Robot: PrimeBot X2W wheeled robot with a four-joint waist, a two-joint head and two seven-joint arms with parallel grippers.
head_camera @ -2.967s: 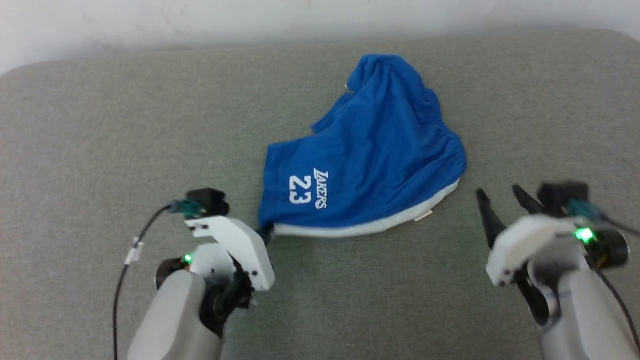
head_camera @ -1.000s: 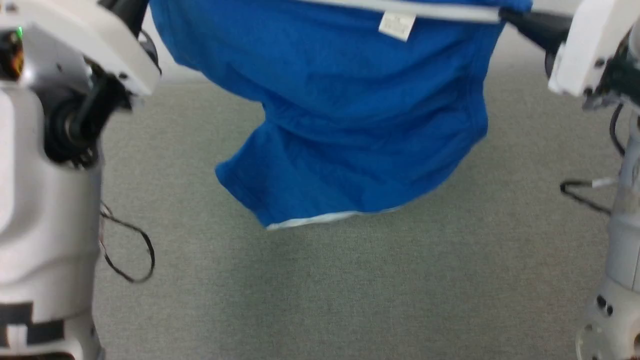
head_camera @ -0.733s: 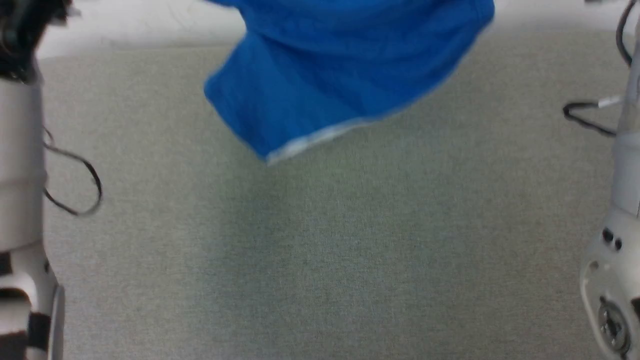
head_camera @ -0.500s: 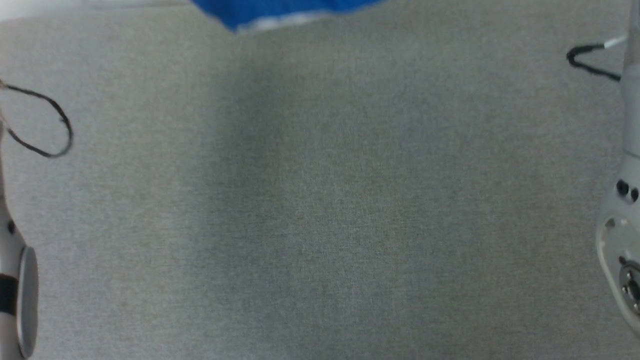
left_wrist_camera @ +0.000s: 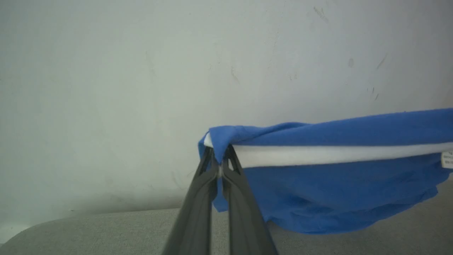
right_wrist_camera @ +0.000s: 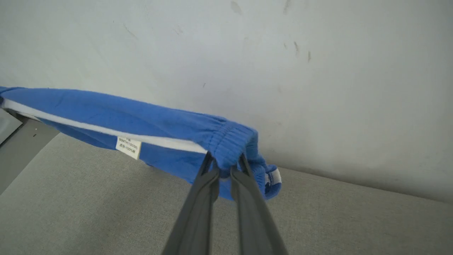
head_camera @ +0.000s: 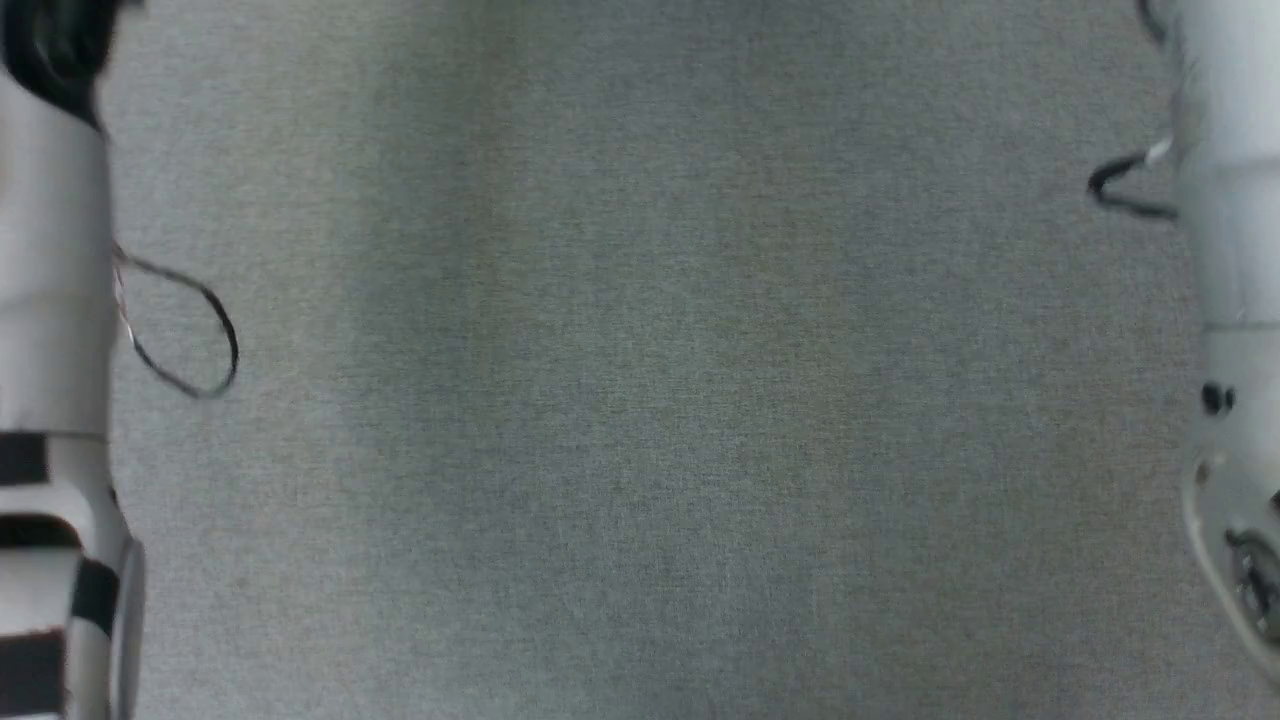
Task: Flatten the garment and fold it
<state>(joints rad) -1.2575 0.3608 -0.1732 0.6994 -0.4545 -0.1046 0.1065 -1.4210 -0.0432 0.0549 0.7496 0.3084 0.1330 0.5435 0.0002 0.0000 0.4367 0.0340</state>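
Garment (left_wrist_camera: 336,184): blue shorts, held up in the air and stretched sideways between the two grippers, in front of a pale scuffed wall (left_wrist_camera: 141,71) and over the grey cloth-covered surface (left_wrist_camera: 106,230). Left gripper (left_wrist_camera: 220,166): fingers pinched together on a corner of the fabric, right at the end of a white band (left_wrist_camera: 318,155) that runs along the taut upper edge; a fold of blue drapes over the fingertips. Right gripper (right_wrist_camera: 224,164): fingers clamped on a bunched, gathered elastic edge (right_wrist_camera: 230,138), with a small blue flap trimmed in white hanging just beyond the tips. From the right wrist view the band runs away to the left, with a white label (right_wrist_camera: 128,147) hanging from it partway along; its print is too small to read. Below the taut edge the cloth sags in loose folds, deepest toward the middle. In the left wrist view the lowest fold looks clear of the surface, but whether it touches cannot be settled. Head view: bare grey surface with a soft, broad shadow down the middle; left forearm (head_camera: 50,300), pale with black bands, rises along the left edge with a thin black cable loop (head_camera: 190,340) beside it; right forearm (head_camera: 1230,250) rises along the right edge, with a smaller cable bend (head_camera: 1120,190) near the top.
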